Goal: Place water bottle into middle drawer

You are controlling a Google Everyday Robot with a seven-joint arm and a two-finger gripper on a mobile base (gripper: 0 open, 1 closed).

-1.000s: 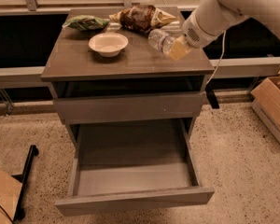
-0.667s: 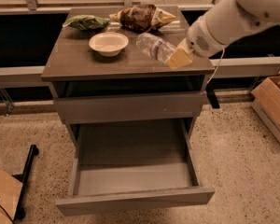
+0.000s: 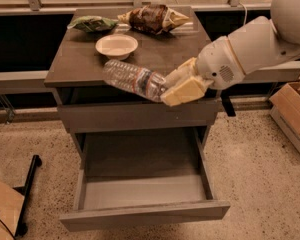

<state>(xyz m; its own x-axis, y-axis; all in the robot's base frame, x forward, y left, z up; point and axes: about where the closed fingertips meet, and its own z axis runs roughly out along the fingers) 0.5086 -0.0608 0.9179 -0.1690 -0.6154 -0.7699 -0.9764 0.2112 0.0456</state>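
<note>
I have the end effector [image 3: 170,88] clamped on the cap end of the water bottle [image 3: 132,78], which hangs nearly level in front of the bench [image 3: 165,54] edge. The middle drawer [image 3: 145,216] stands pulled out at 6 o'clock from the bottle, with the shut upper drawer front [image 3: 135,117] between them. At 12 o'clock sits a white bowl [image 3: 116,45]; beyond it are a brown snack bag [image 3: 152,18] and a green bag [image 3: 92,23]. I cannot read the bottle's label band. A cardboard box [image 3: 292,115] is at 3 o'clock.

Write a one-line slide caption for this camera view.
The gripper holds the water bottle sideways at the front of the cabinet, above the open middle drawer.
</note>
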